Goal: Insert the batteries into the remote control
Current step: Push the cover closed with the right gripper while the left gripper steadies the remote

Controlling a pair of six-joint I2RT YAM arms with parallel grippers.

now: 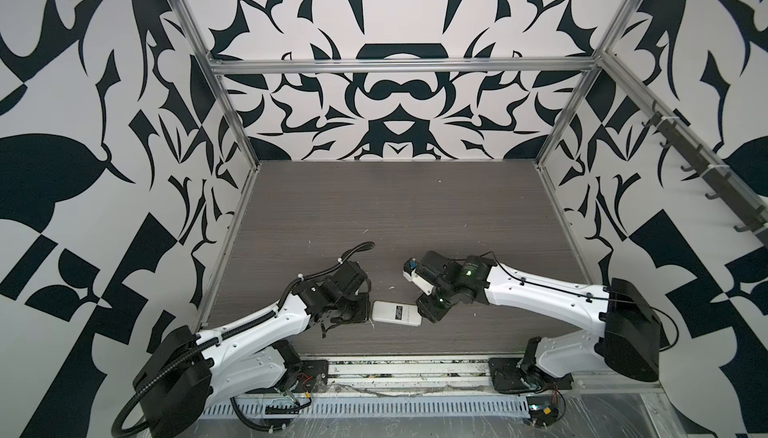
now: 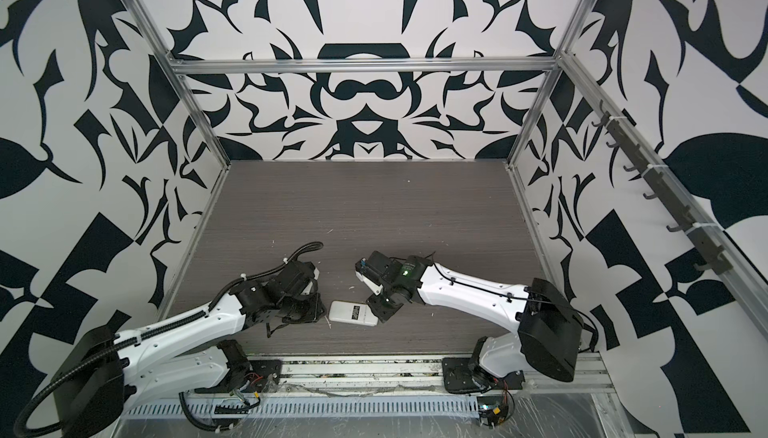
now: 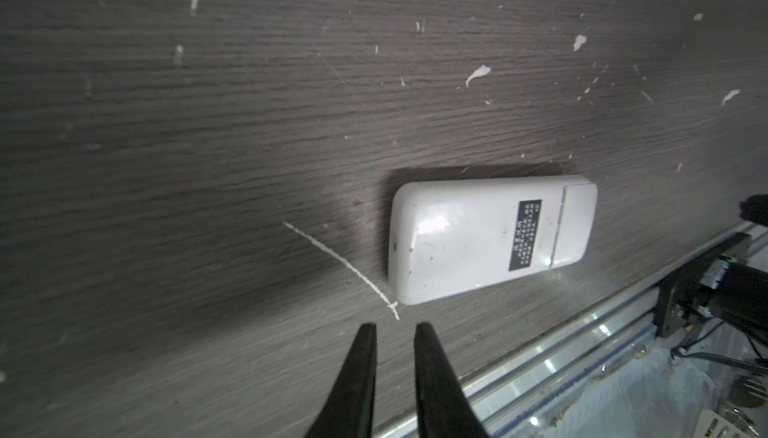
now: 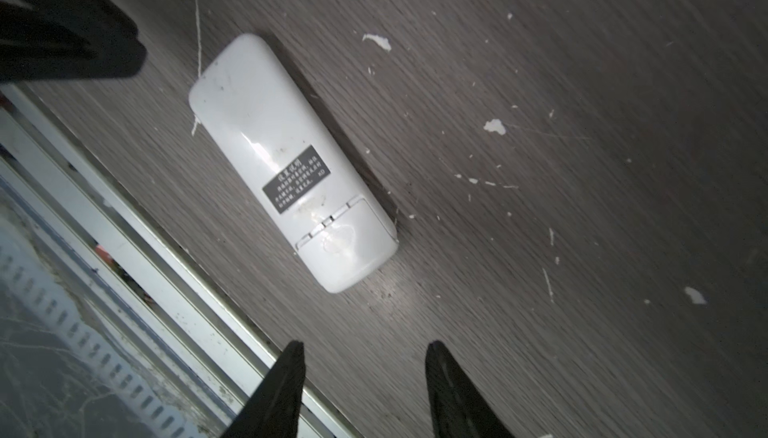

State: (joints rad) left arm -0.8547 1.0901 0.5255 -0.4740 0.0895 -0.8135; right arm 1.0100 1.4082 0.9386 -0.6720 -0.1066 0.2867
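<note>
Dark woodgrain table (image 1: 415,207) with white flecks, black-and-white patterned walls (image 1: 395,20). Remote control (image 1: 396,312) lies back-up (label showing) near the front edge, between both arms. Left gripper (image 3: 395,330) fingers narrowly apart, right gripper (image 4: 365,350) wider apart, both empty, low beside the remote.

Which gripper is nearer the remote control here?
Too close to call. The remote control lies back up between them: the left gripper sits just off its rounded end, the right gripper just off its battery-cover end. Neither touches it; both are empty, fingers apart.
</note>
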